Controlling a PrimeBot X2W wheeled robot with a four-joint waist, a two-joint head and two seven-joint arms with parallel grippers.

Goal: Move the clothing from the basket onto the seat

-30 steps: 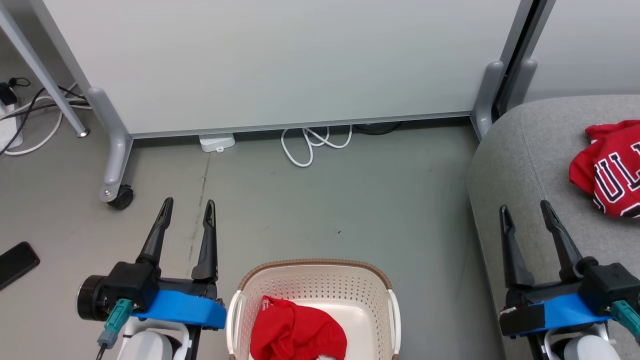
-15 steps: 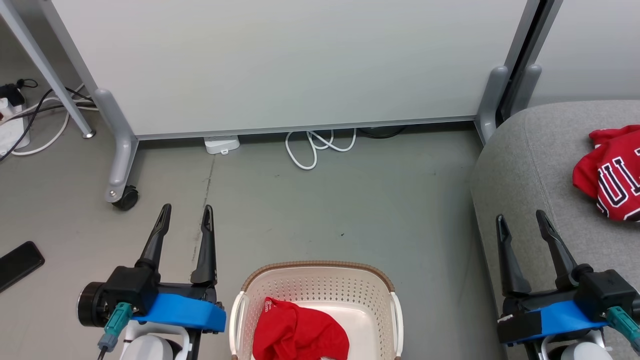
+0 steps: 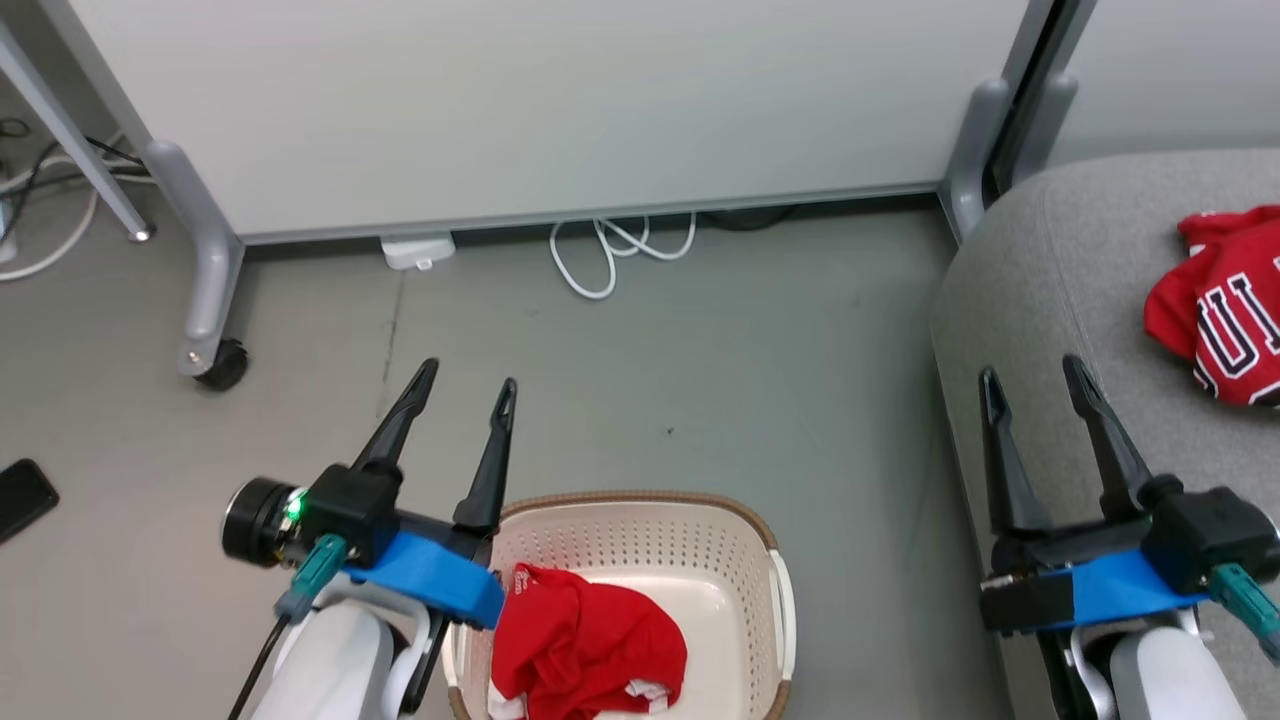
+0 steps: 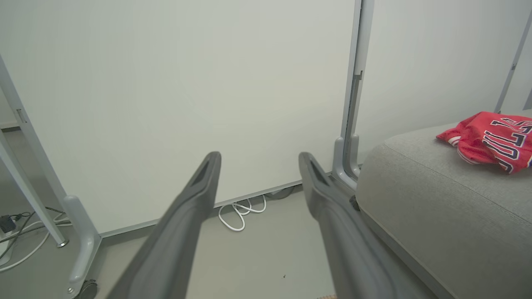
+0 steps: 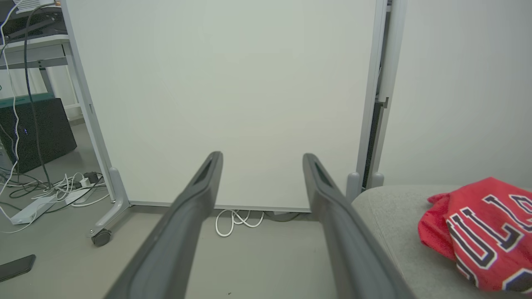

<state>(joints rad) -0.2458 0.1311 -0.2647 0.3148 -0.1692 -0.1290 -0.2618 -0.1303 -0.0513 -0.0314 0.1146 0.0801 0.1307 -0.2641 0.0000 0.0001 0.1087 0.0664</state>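
Your left claw (image 3: 470, 378) is spread wide w/ nothing between the fingers, tips over the grey floor (image 3: 760, 380) just past the far-left corner of the basket (image 3: 640, 497); in the head view its blue wrist mount overlaps the basket's left rim. Your right claw (image 3: 1030, 370) is also spread wide & empty, sitting over the near-left edge of the sofa (image 3: 1060, 290), fingers pointing away from you. One piece of clothing, the red shorts (image 3: 590, 645), lies crumpled in the left half of the basket, a bit of white trim showing at the near side; the right half of the basket floor is bare. The other piece, the red jersey (image 3: 1225, 305) w/ black white-edged letters, lies bunched on the sofa, well right of the right claw & not touching it. Left wrist view: left claw (image 4: 259, 157) aims at the white partition panel (image 4: 187, 83), w/ the sofa (image 4: 436, 199) & jersey (image 4: 490, 139) off to its right. Right wrist view: right claw (image 5: 261, 155) faces the same panel, jersey (image 5: 482, 232) lower right on the sofa (image 5: 390, 216). A coiled white cable (image 3: 600, 255) lies on the floor at the panel's foot, a caster wheel (image 3: 222, 365) off to the left & a dark phone (image 3: 20, 495) at the far left edge
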